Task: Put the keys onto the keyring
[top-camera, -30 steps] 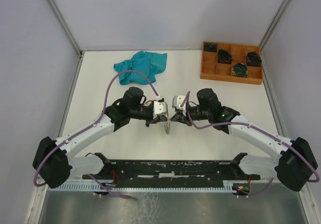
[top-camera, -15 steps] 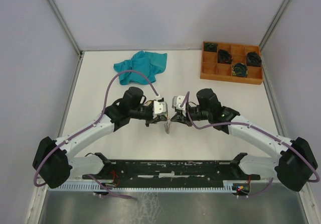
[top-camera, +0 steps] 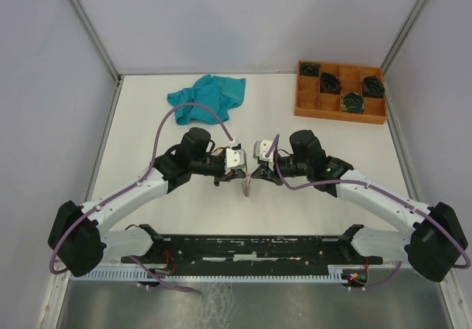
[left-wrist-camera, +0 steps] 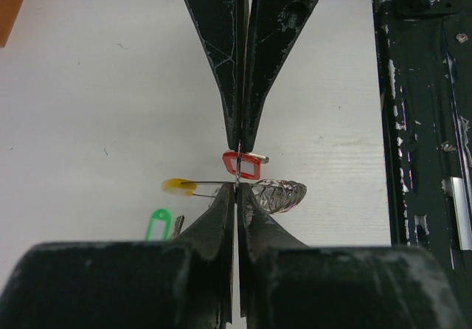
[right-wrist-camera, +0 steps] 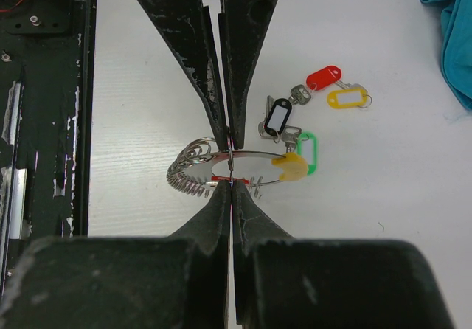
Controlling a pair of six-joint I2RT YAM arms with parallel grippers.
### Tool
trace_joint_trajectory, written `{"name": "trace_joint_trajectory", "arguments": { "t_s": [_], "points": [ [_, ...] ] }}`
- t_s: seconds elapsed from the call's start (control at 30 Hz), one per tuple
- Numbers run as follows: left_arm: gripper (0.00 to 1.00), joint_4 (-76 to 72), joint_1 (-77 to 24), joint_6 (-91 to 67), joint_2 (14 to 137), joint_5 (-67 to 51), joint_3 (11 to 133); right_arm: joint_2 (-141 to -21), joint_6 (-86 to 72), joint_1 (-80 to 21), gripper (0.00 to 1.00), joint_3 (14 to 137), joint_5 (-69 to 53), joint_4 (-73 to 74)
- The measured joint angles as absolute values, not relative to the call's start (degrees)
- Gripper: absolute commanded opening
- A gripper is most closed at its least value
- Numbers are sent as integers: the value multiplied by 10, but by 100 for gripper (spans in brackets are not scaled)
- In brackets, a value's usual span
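Your two pairs of jaws are meeting tip to tip over the middle of the table (top-camera: 147, 137), and the ring (right-wrist-camera: 254, 153) is sitting right between them. Your left jaws are clenching on the wire of its far arc, as seen from the right wrist. Your right jaws are pressing shut at the near arc. A small red tag (left-wrist-camera: 242, 165) is showing right at their tips, and you cannot tell whether they are pinching the wire or that tag.

The ring is looking thin and silvery. From the right wrist it is showing as a flat oval, and from the left wrist it is appearing as a narrow loop. Its yellow sleeve (right-wrist-camera: 291, 167) is lying on the arc to the right of the right jaws. A coil of small silver rings (right-wrist-camera: 188, 172) is hanging off the opposite side, to their left.

The keys (right-wrist-camera: 279, 115) are lying on the table beyond the ring, up and right of your right jaws. One is wearing a black tag, and a green tag (right-wrist-camera: 310, 152) is showing behind the sleeve. A red tag (right-wrist-camera: 324, 76) and a yellow tag (right-wrist-camera: 346, 97) are sitting side by side farther out. You cannot tell whether any of these is threaded on the wire.

Well beyond both jaws, a teal cloth (top-camera: 206, 93) is lying crumpled, and an orange tray (top-camera: 324, 113) is standing off to the right.
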State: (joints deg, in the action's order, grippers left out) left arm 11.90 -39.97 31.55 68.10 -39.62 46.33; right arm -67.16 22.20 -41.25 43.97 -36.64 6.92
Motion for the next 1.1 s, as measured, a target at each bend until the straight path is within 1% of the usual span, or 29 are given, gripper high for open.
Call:
{"name": "trace_joint_trajectory", "arguments": {
  "t_s": [1.1],
  "points": [
    [3, 119, -400, 316, 681, -406, 463, -671, 197, -414, 1, 440, -367, 65]
  ]
}}
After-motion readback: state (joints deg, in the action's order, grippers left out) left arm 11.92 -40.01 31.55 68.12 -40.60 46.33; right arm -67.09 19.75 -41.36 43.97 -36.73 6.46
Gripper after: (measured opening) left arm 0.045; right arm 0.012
